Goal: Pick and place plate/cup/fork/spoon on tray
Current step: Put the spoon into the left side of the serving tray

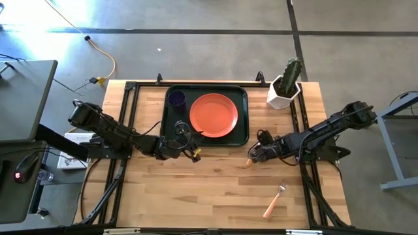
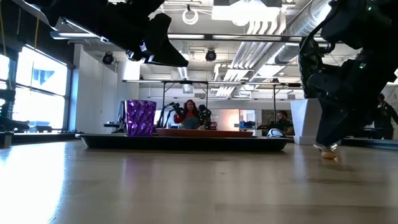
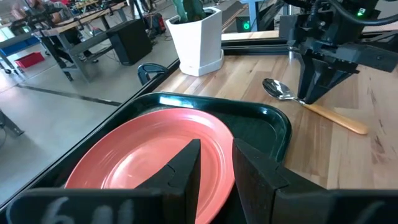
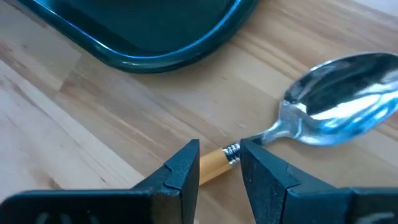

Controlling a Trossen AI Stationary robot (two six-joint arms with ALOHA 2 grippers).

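Observation:
The orange-red plate (image 1: 213,115) and the dark purple cup (image 1: 176,99) stand on the dark green tray (image 1: 243,134) at the table's far middle. My left gripper (image 1: 190,147) hovers open and empty over the tray's near edge, and the plate (image 3: 149,155) lies ahead of its fingers. The spoon (image 4: 348,106) lies on the table right of the tray's near right corner. My right gripper (image 1: 253,155) points down and is shut on it. The fork (image 1: 275,199) lies flat on the table near the front right. My right gripper pinches the spoon's wooden handle where it meets the metal neck (image 4: 219,160), between its two fingers. The fingers come from above, pointing down, and lie across the handle. The spoon lies flat on the table, bowl up (image 3: 278,88).
A white pot with a cactus (image 1: 285,85) stands at the far right corner of the table, right of the tray. Bare wood lies along the table's near half. People and benches show in the room behind, in the low view.

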